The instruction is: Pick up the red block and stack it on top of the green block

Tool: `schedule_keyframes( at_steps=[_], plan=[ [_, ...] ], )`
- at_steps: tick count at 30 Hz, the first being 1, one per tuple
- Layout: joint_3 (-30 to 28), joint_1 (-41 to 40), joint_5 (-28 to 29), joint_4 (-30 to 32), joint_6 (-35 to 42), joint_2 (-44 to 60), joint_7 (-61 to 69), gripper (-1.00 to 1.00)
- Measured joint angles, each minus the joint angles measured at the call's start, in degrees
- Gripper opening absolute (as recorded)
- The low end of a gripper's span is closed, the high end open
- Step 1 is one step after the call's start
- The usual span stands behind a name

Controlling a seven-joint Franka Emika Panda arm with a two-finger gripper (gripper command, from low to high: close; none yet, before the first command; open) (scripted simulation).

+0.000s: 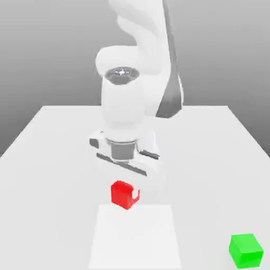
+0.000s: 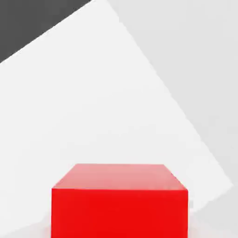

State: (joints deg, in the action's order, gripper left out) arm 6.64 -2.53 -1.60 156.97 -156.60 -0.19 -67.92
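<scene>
Fingers clamp the red block; green block sits well apart on the table.

We see a glossy white robot arm built of rounded, bulging segments. A silver-grey disc caps one joint, a dark grey panel runs along its side, and a grey collar rings its boxy wrist.

Bright, even, shadowless simulator light, slight compression blur, no glare or edge distortion.
</scene>
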Motion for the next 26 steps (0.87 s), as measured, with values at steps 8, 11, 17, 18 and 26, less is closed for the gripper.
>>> schedule_keyframes(
  at_steps=[8, 11, 17, 18, 26],
  plan=[
    [7.0, 8.9, 4.6, -16.6, 7.8, 9.1, 14.4, -1.00],
    [9.9, 12.0, 7.6, -22.6, 10.4, 12.7, 18.6, -1.00],
    [7.8, 15.2, 12.9, -25.0, 4.1, 21.7, 16.8, 1.00],
    [7.8, 15.2, 12.9, -25.0, 4.1, 21.7, 16.8, 1.00],
    [9.4, 14.1, 10.2, -24.7, 8.6, 16.8, 18.8, 1.00]
  ],
)
